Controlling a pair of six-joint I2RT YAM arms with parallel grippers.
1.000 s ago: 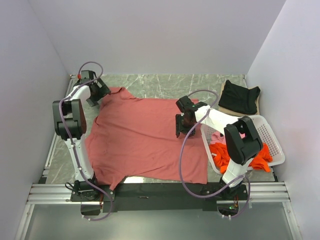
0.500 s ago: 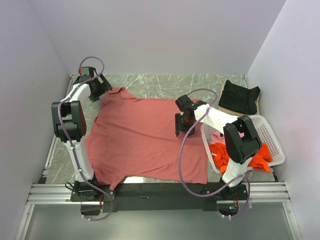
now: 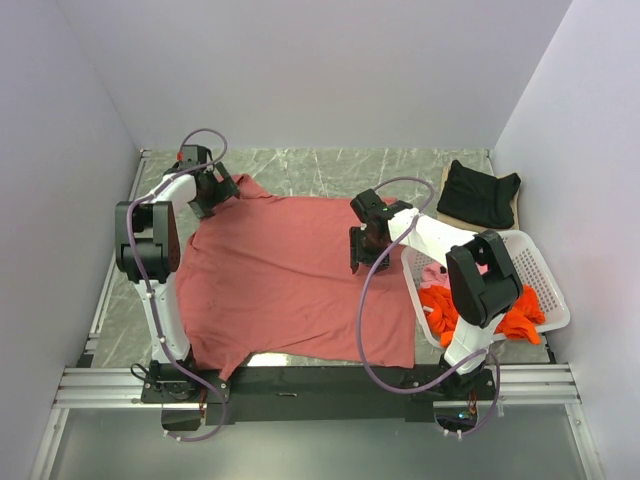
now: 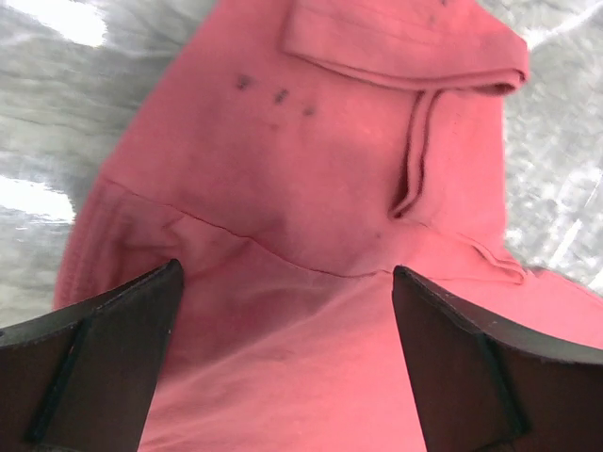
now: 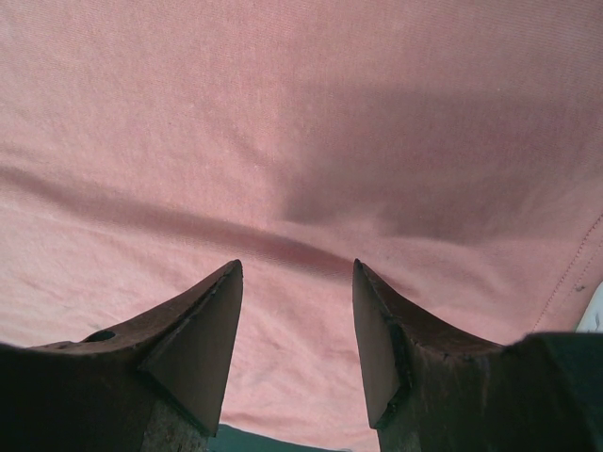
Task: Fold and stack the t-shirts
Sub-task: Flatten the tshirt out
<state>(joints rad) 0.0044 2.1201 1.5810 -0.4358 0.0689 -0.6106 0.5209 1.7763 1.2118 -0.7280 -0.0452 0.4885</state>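
1. Your brick-red t-shirt [image 3: 290, 275] lies spread flat on the table, laid out for folding. No fold looks started.
2. Your left gripper [image 3: 213, 188] hovers over that shirt's far-left sleeve with its jaws wide apart and empty, probably placed to pinch the sleeve.
3. Your right gripper [image 3: 362, 250] hangs over the shirt's right edge, jaws partly apart, gripping nothing.
4. To the right of the shirt, the black t-shirt [image 3: 480, 193] lies folded, likely starting the stack. The orange t-shirt [image 3: 440, 305] and pink t-shirt [image 3: 435, 273] wait in the white basket [image 3: 545, 275].
5. No brand, label or writing is readable. You can see only small dark specks on the sleeve.
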